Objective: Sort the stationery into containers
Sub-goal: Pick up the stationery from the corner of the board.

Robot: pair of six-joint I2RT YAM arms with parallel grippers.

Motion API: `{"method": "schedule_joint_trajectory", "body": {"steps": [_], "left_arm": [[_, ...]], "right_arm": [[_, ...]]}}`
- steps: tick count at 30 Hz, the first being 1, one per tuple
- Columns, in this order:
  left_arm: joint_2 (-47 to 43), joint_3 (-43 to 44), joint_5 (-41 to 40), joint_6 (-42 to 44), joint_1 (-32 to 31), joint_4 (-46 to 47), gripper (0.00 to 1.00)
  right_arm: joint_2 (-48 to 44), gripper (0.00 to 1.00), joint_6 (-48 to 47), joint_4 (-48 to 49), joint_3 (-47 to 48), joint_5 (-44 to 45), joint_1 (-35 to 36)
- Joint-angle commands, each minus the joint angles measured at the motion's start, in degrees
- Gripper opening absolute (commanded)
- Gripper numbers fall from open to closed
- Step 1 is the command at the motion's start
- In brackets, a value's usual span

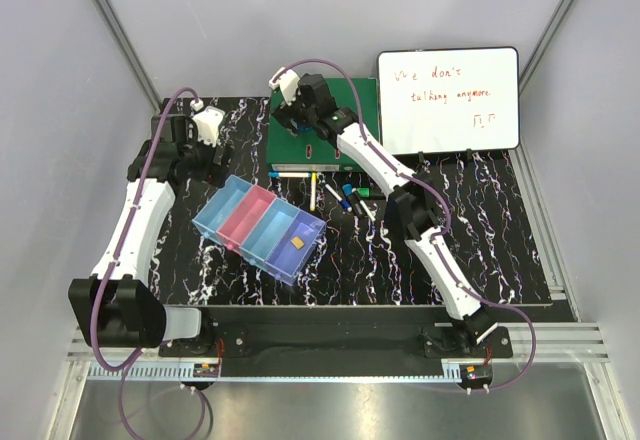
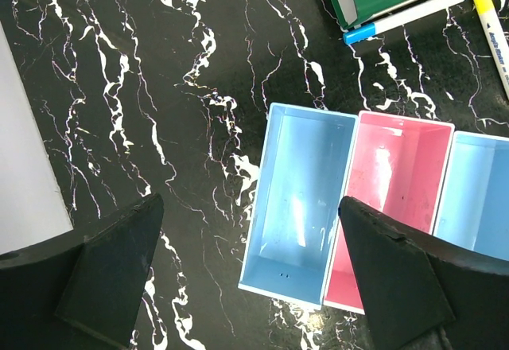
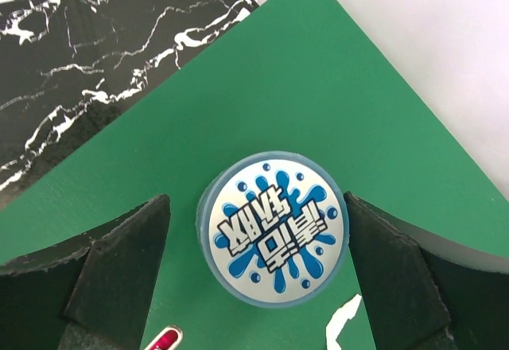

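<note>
A round blue-and-white tin (image 3: 272, 229) lies on the green binder (image 3: 318, 111). My right gripper (image 3: 256, 203) is open above it, one finger on each side, with gaps showing; in the top view the gripper (image 1: 297, 126) hangs over the binder. Several markers (image 1: 345, 198) lie in front of the binder, among them a white one with a blue cap (image 2: 406, 17) and a yellow one (image 2: 493, 24). The row of four bins (image 1: 260, 228) sits centre-left. My left gripper (image 2: 250, 203) is open and empty above the bare table just behind and left of the end light blue bin (image 2: 298, 199).
A whiteboard (image 1: 448, 100) with red writing stands at the back right. A small red-looking slot is set in the binder's cover near the tin. A small yellow piece (image 1: 299, 244) lies in the purple-blue bin. The grey wall runs along the table's left edge (image 2: 24, 175).
</note>
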Motion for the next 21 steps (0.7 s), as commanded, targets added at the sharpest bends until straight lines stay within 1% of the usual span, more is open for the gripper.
{"method": "schedule_joint_trajectory", "body": {"steps": [1, 6, 12, 14, 16, 18, 19, 21], "left_arm": [[0.1, 2.0, -1.1, 1.1, 0.3, 1.5, 0.99], [0.1, 1.9, -0.9, 1.2, 0.3, 1.6, 0.99], [-0.1, 1.8, -1.0, 1.4, 0.2, 1.6, 0.99], [-0.1, 1.8, -1.1, 1.4, 0.3, 1.4, 0.99], [-0.1, 1.6, -1.1, 1.5, 0.3, 1.6, 0.99], [0.1, 1.5, -0.9, 1.4, 0.3, 1.6, 0.99], [0.1, 1.5, -0.8, 1.3, 0.3, 1.6, 0.99], [0.1, 1.4, -0.8, 1.3, 0.3, 1.7, 0.99]], "right_arm": [[-2.4, 0.96, 2.5, 3.6, 0.4, -0.2, -0.3], [-3.7, 0.90, 4.4, 4.4, -0.9, 0.1, -0.5], [-4.1, 0.86, 6.6, 4.9, -1.9, 1.4, -1.5], [-4.2, 0.82, 7.2, 4.9, -2.4, 1.7, -1.7], [-4.5, 0.75, 7.3, 4.9, -3.0, 1.7, -1.7], [-4.9, 0.70, 7.6, 4.9, -3.5, 1.7, -1.8], [-5.1, 0.63, 7.7, 4.9, -3.6, 1.7, -1.8], [-5.4, 0.57, 8.0, 4.9, -3.7, 1.6, -1.8]]}}
